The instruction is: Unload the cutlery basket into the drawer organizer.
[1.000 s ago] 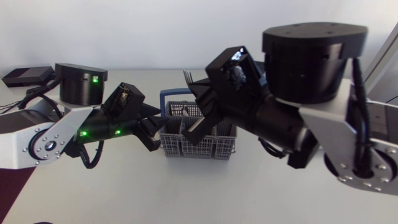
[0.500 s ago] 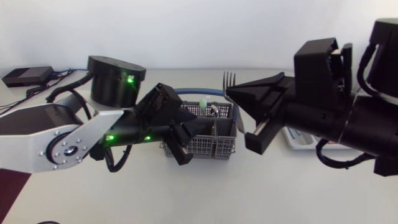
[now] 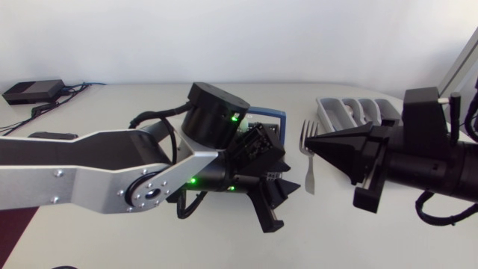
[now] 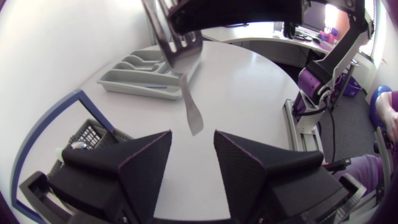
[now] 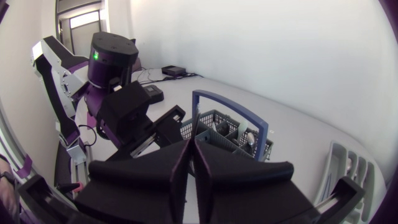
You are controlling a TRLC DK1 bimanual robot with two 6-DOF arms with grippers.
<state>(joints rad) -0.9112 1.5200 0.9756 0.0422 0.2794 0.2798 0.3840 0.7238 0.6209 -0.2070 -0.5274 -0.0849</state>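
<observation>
A silver fork hangs tines up with my right gripper shut on it, just in front of the grey drawer organizer. My left arm lies across the cutlery basket, hiding most of it but its blue handle. My left gripper stands open and holds nothing, a little left of the fork. In the left wrist view the fork dangles ahead of my left gripper, with the organizer beyond it and the basket beside it. The right wrist view shows the basket ahead of my right gripper.
A black box with cables lies at the far left corner of the table. A small utensil rests in one compartment of the organizer. Several items still stand in the basket's cells.
My right arm has drawn back to the right with the fork, away from the basket and toward the organizer. My left arm has swung right, across the basket.
</observation>
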